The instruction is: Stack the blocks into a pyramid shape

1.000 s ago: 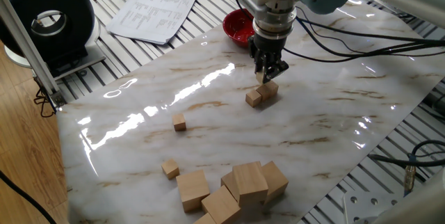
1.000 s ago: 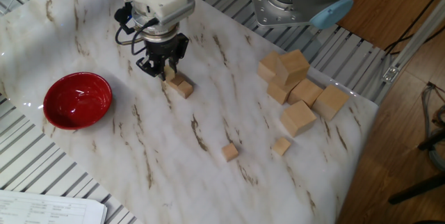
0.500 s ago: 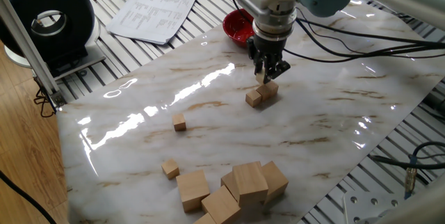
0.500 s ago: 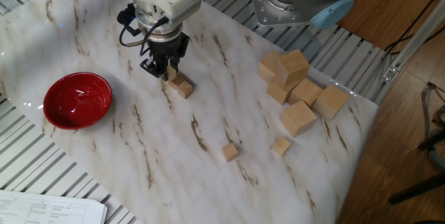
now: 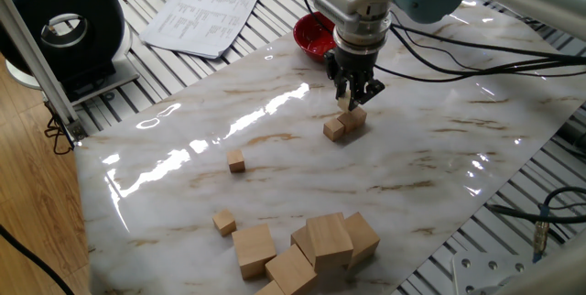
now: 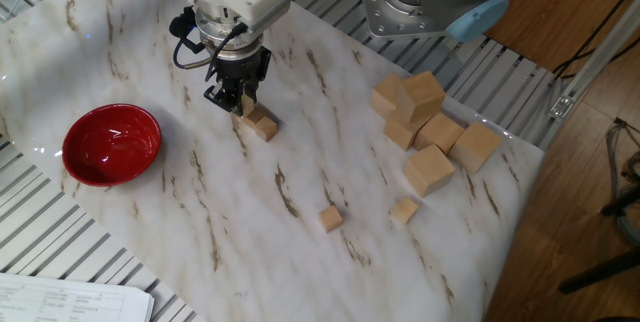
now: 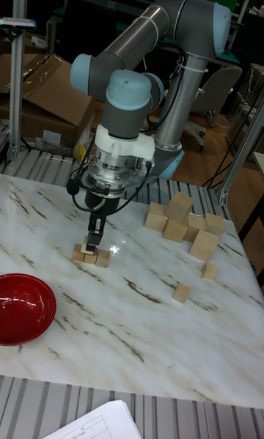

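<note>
Two small tan wood blocks (image 5: 344,124) sit touching in a short row on the marbled surface (image 5: 439,158); the tall fixed view suggests three in that row (image 7: 91,256), count unclear. Plain unpainted cubes, light grain, sharp edges.

Hand (image 5: 352,101) is right above the row, fingers pointing down, clamped on another small block (image 6: 244,109) of the same look. That block hangs just over the row; cannot tell if it touches the ones below.

Two more small blocks lie loose and well apart from the row: one mid-surface (image 5: 237,161), one nearer the big cubes (image 5: 224,221). In the other fixed view they show at (image 6: 330,219) and (image 6: 404,210).

Larger light-wood cubes (image 5: 316,245) are heaped at the surface edge, some stacked on each other, same tan colour but much bigger than the task blocks.

Red bowl (image 6: 111,143) sits on the surface near the hand, on the side away from the heap, not touching any block. Paper sheets (image 5: 203,13) and a black round device (image 5: 64,25) lie off the surface on the slatted frame.
</note>
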Robot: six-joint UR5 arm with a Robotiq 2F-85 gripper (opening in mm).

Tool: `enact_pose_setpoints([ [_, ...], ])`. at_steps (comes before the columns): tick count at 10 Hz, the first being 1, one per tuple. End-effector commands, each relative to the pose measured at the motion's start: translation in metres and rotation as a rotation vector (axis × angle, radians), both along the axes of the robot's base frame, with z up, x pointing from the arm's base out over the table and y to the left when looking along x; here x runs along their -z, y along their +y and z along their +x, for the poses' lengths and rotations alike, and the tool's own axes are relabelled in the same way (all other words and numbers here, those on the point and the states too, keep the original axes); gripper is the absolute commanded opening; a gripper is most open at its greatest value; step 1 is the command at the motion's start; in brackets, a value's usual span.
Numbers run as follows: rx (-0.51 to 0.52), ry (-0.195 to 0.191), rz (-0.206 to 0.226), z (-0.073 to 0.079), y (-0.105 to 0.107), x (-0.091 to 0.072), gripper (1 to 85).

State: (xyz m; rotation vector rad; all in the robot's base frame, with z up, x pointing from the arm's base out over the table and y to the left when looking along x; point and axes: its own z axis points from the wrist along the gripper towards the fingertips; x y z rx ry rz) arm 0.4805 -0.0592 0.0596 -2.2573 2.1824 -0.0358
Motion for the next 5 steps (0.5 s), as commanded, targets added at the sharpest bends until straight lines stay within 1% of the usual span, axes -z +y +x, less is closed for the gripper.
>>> enact_pose_setpoints([
  [1,-0.032,-0.001,0.022,0.0005,0.0015,0.0019,1.0],
  [5,-0.028,0.006,0.027,-0.0024,0.0008,0.0037,1.0],
])
